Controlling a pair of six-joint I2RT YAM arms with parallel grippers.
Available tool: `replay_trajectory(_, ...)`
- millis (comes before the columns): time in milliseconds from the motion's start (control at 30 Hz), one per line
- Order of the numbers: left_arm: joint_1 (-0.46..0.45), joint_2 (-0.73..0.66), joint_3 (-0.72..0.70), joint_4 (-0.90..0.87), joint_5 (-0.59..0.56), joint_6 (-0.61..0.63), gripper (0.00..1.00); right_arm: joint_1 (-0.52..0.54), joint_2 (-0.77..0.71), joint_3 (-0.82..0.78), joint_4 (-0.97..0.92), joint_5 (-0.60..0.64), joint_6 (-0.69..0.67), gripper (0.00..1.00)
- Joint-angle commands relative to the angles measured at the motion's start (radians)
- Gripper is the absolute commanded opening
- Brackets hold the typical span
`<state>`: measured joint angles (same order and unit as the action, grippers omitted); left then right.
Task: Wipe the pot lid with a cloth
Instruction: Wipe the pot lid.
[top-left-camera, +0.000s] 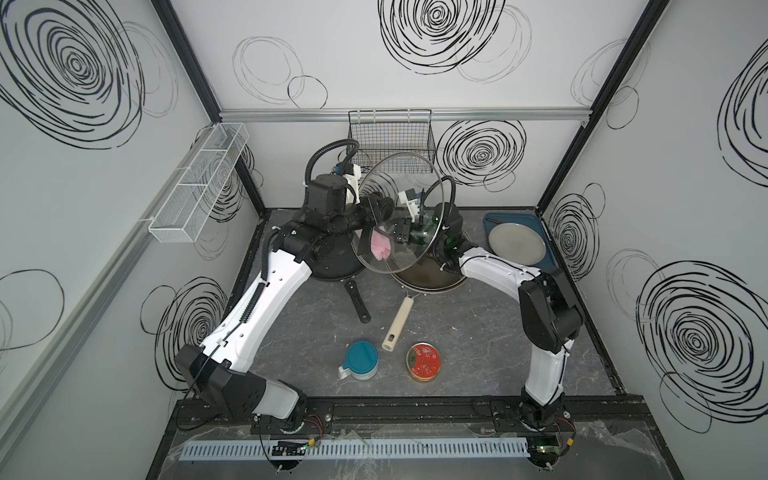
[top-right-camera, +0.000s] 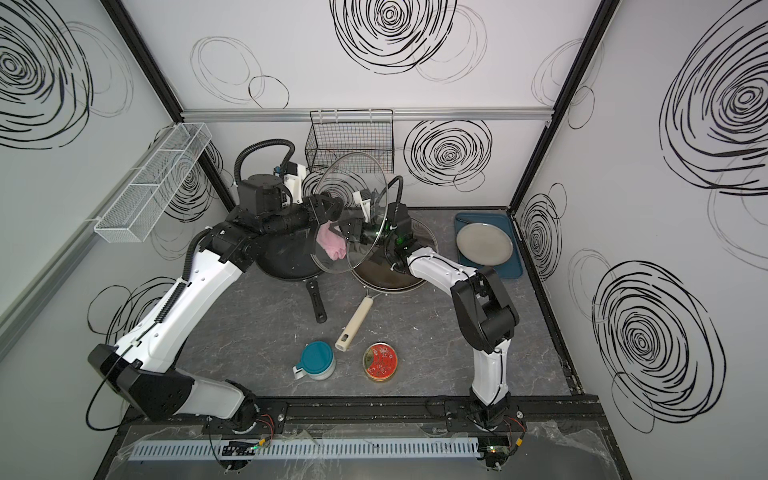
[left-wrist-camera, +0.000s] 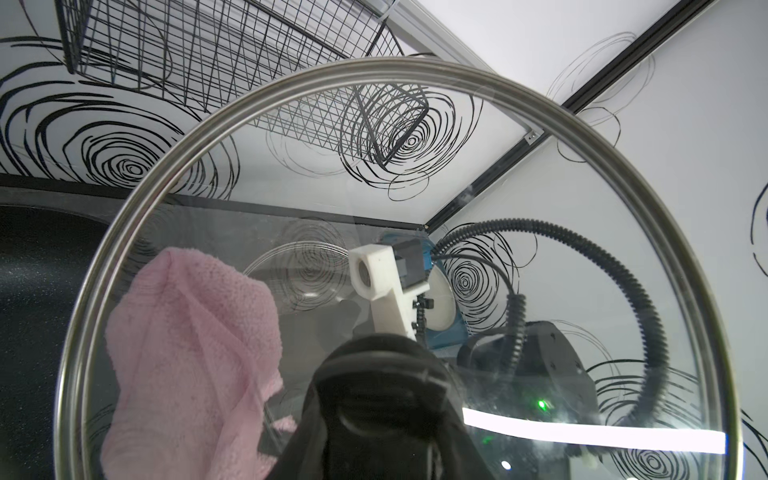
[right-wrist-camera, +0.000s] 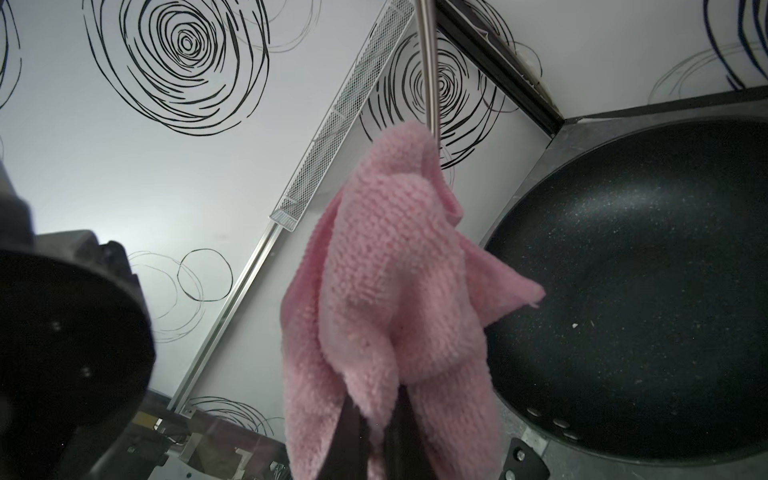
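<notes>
A lab robot cell: swirl-printed panels (top-left-camera: 332, 50) box the tabletop (top-left-camera: 478, 332).

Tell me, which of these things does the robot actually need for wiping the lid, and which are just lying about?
In use: glass lid; pink cloth.

Lying about: black pan; cream-handled pan; teal-lidded jug; red tin; metal plate; blue tray; black wire basket; white mesh basket.
</notes>
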<state>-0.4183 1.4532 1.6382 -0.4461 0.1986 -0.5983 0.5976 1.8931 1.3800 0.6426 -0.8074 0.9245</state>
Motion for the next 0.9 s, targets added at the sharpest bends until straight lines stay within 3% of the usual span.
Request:
replay_trajectory(0, 0.019, -0.018, 0.068, 0.236, -0.015, 0.0, 0.0, 0.01, -0.103, -0.041, 0.083, -0.003, 0.017, 0.0)
replay_trajectory(267, 0.069, -0.03, 0.036, 0.261, -0.022, -0.015, 0.0, 0.018, -0.244, -0.2, 0.111, 0.009, 0.048, 0.0)
replay_trajectory(467, 0.097, -0.043, 0.025, 0.27, -0.01, -0.024, 0.0, 0.015, -0.357, -0.277, 0.011, 0.054, -0.009, 0.0)
replay_trajectory(867, 0.089, -0.065, -0.006, 0.252, 0.033, -0.021, 0.0, -0.063, -0.432, -0.226, -0.093, 0.082, -0.084, 0.0)
